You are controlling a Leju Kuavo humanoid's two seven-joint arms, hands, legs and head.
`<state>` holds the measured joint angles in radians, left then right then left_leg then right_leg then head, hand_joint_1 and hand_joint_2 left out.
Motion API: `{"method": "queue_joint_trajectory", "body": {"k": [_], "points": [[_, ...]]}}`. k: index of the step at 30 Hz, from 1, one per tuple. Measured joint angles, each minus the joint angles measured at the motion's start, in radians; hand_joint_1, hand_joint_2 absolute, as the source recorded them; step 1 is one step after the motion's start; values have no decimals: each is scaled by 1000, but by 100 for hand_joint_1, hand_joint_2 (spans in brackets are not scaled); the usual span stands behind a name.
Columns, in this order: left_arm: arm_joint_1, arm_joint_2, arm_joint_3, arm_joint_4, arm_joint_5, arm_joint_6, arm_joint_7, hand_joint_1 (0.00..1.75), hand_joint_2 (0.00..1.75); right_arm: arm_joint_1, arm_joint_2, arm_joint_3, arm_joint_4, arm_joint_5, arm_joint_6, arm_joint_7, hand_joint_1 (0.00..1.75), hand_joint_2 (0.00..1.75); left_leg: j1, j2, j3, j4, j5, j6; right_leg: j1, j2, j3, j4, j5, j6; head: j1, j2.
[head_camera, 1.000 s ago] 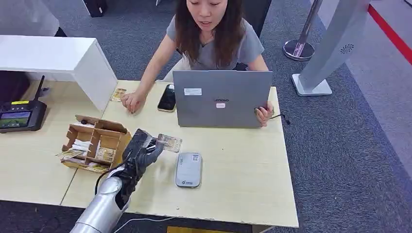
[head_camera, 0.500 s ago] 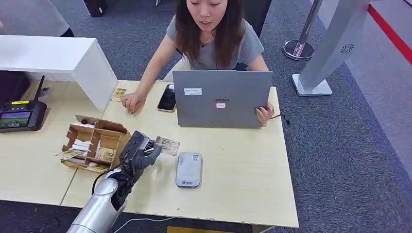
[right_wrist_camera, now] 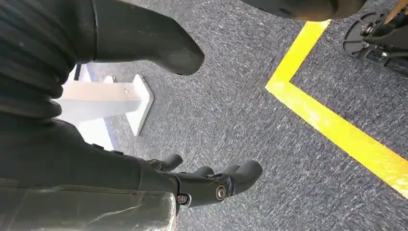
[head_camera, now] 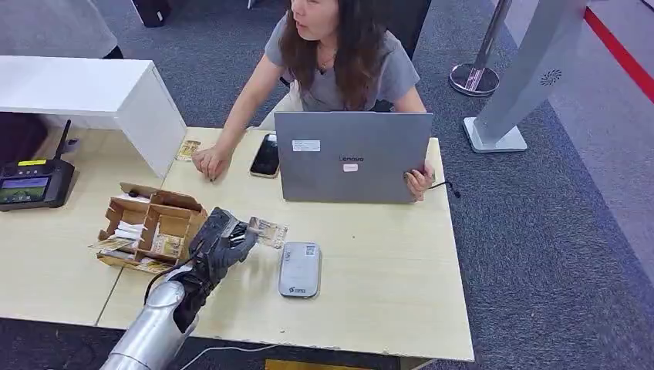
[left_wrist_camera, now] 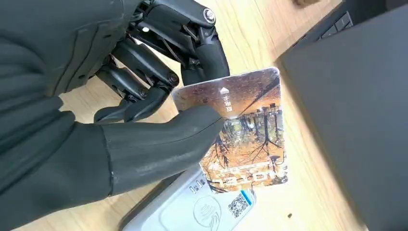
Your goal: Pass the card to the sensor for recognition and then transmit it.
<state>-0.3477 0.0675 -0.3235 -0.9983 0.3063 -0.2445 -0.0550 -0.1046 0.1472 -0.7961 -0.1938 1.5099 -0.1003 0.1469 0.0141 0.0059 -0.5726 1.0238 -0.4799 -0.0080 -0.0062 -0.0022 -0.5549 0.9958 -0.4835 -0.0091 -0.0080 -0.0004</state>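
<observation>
Head view: left hand [head_camera: 218, 245] raised over the table [head_camera: 385, 277], pinching the card [head_camera: 269, 231] between thumb and fingers. Card sticks out at the hand's 2 o'clock, off the surface, just short of the sensor [head_camera: 299, 269]. Sensor is a flat grey pad lying at the hand's 4 o'clock. Cardboard box [head_camera: 151, 227] with compartments sits at the hand's 10 o'clock, just beside it. Open laptop [head_camera: 352, 156] at the sensor's 12 o'clock, a person [head_camera: 339, 54] seated behind it with one hand on its edge, the other flat on the table near a phone [head_camera: 266, 155]. Black terminal [head_camera: 32, 183] at far 9 o'clock.

Left wrist view: thumb [left_wrist_camera: 159, 144] pressed on the card's [left_wrist_camera: 248, 130] printed face, darker fingers [left_wrist_camera: 144, 82] behind it. Card's lower corner overlaps the sensor [left_wrist_camera: 192, 207]; can't tell if touching. Laptop [left_wrist_camera: 356, 110] beside it.

Right wrist view: right hand [right_wrist_camera: 211, 185] hangs over grey carpet [right_wrist_camera: 240, 96], fingers spread and loose, nothing held. Yellow floor line [right_wrist_camera: 332, 127] near it.
</observation>
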Motion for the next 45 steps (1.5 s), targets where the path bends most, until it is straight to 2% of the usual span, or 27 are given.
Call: {"method": "queue_joint_trajectory", "body": {"k": [12, 22, 33, 45], "points": [[-42, 2, -5, 0, 0, -3, 14, 175, 175, -1, 1, 16, 0, 4, 4, 3, 0, 175, 0, 0, 0, 0, 0, 0, 0, 0, 0, 0, 0, 0, 0, 0], [-78, 15, -32, 19, 27, -61, 63, 175, 175, -9, 8, 27, 0, 4, 15, 11, 0, 175, 0, 0, 0, 0, 0, 0, 0, 0, 0, 0, 0, 0, 0, 0], [-85, 21, -45, 33, 39, -81, 68, 175, 175, -11, 11, 37, 0, 4, 18, 12, 0, 175, 0, 0, 0, 0, 0, 0, 0, 0, 0, 0, 0, 0, 0, 0], [-94, 60, -99, 74, 74, -144, 97, 175, 175, -14, 14, 65, 0, 3, 16, 18, 0, 175, 0, 0, 0, 0, 0, 0, 0, 0, 0, 0, 0, 0, 0, 0]]}}
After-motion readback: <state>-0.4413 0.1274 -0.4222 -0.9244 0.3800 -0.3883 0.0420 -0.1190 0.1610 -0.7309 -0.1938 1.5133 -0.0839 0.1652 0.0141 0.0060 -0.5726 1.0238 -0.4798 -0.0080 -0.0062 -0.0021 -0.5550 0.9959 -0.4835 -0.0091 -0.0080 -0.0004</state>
